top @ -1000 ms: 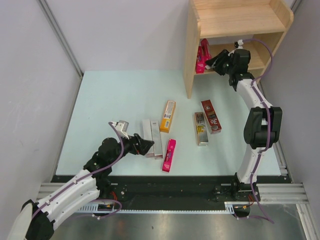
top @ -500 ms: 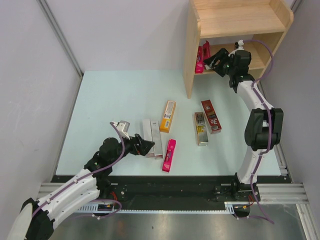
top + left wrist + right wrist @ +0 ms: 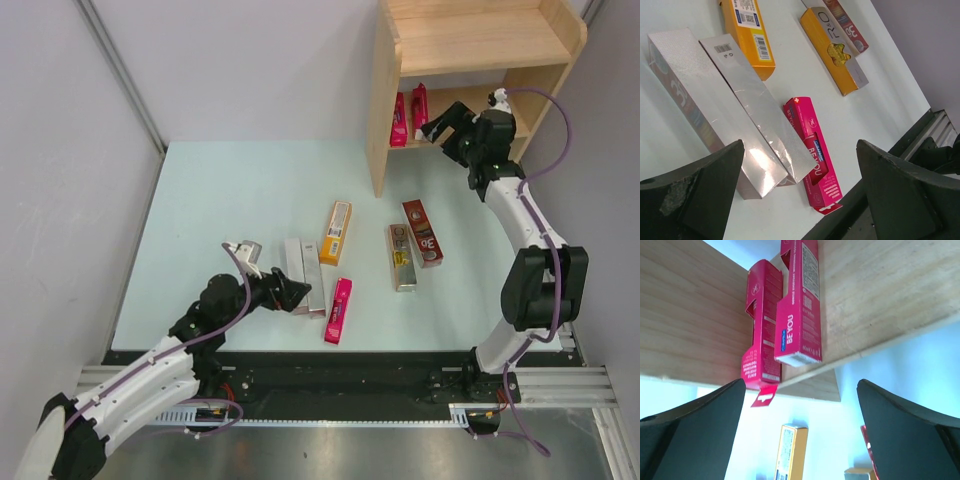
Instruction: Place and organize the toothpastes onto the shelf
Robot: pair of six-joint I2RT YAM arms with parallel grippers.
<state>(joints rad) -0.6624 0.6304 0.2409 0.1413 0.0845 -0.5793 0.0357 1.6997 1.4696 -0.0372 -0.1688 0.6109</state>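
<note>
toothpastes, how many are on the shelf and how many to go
Done: two magenta cartons sit on the shelf's lower board. In hand: nothing; the right gripper is open before them, the left gripper open by the two silver cartons. Left on the table: those two, orange carton, pink carton, gold carton, dark red carton.

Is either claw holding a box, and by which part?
Neither holds anything. The left gripper is open by the silver cartons; the right gripper is open, apart from the pink cartons on the shelf.
</note>
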